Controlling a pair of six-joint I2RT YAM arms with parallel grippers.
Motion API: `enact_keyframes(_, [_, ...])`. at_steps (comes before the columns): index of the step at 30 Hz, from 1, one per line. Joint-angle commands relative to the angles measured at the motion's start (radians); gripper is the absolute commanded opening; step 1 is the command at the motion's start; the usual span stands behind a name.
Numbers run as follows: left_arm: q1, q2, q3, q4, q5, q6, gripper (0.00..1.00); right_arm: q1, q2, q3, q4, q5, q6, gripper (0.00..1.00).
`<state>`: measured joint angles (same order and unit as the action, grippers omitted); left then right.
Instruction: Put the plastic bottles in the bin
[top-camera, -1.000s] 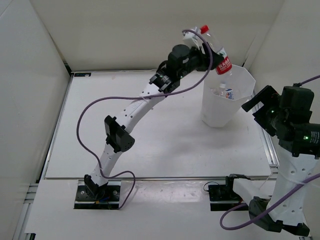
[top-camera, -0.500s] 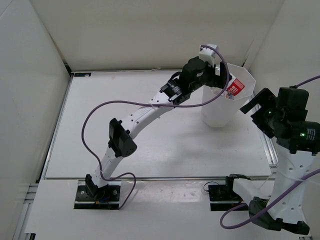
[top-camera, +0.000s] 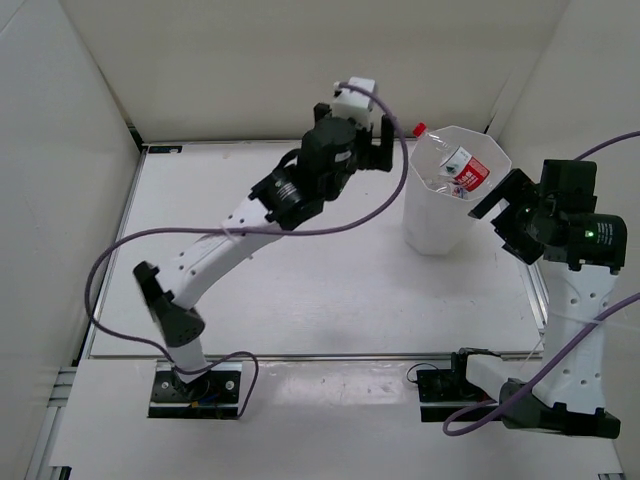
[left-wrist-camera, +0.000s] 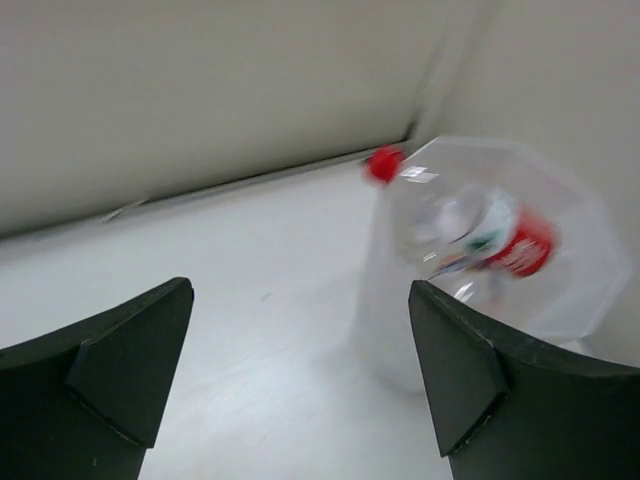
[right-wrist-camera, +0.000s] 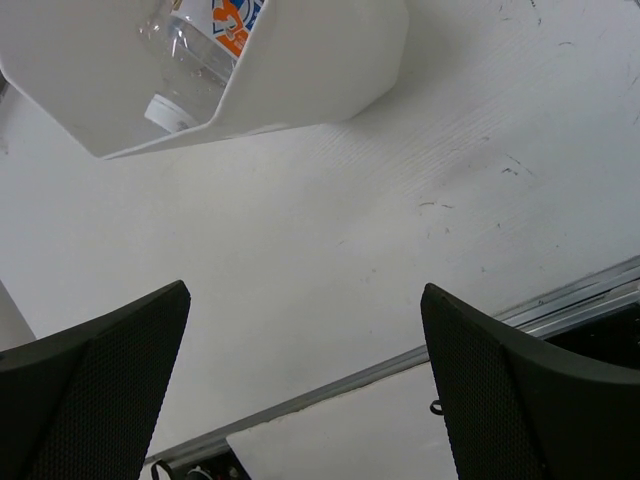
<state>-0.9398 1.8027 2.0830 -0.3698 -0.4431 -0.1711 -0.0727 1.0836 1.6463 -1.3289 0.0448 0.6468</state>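
The bin (top-camera: 432, 228) stands at the table's back right, white and translucent. A clear bottle with a red-white label (top-camera: 470, 174) lies tilted inside it, its red cap (top-camera: 418, 129) poking over the far-left rim. The left wrist view shows the same bottle (left-wrist-camera: 520, 243) blurred inside the bin (left-wrist-camera: 395, 310). Another bottle with an orange-blue label (right-wrist-camera: 218, 35) and a white cap lies in the bin (right-wrist-camera: 320, 70) in the right wrist view. My left gripper (top-camera: 384, 146) hangs open and empty just left of the bin. My right gripper (top-camera: 497, 216) is open and empty, right of the bin.
White walls enclose the table on the left, back and right. A metal rail (right-wrist-camera: 400, 365) runs along the table's right edge under my right gripper. Purple cables (top-camera: 200, 232) loop off both arms.
My left gripper opened and let go of the red-capped bottle, which dropped into the bin. The left arm then drew back to the left. The right arm shifted slightly.
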Motion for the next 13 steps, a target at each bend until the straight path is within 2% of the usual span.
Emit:
enact_keyframes(1, [-0.021, -0.203, -0.246, -0.06, -0.359, 0.051, 1.0, -0.006, 0.013, 0.007, 0.056, -0.026, -0.035, 1.0])
enact_keyframes(2, [-0.021, -0.25, -0.323, -0.06, -0.415, 0.051, 1.0, -0.006, 0.013, 0.007, 0.066, -0.013, -0.035, 1.0])
enact_keyframes(3, [-0.021, -0.294, -0.466, -0.06, -0.528, 0.051, 1.0, -0.006, 0.013, 0.007, 0.077, 0.006, -0.047, 1.0])
enact_keyframes(5, [-0.008, -0.425, -0.598, -0.06, -0.63, 0.051, 1.0, -0.006, 0.001, -0.002, 0.077, 0.032, -0.056, 1.0])
enact_keyframes(6, [0.004, -0.463, -0.654, -0.06, -0.729, 0.041, 1.0, -0.006, 0.001, -0.002, 0.088, 0.044, -0.056, 1.0])
enact_keyframes(7, [0.004, -0.542, -0.758, -0.06, -0.779, 0.03, 1.0, -0.006, -0.008, -0.002, 0.088, 0.07, -0.068, 1.0])
enact_keyframes(10, [0.055, -0.667, -0.948, -0.06, -0.905, -0.036, 1.0, -0.006, -0.019, -0.031, 0.088, 0.092, -0.078, 1.0])
enact_keyframes(13, [0.099, -0.839, -1.073, -0.069, -0.914, -0.1, 1.0, -0.006, -0.042, -0.077, 0.079, 0.104, -0.059, 1.0])
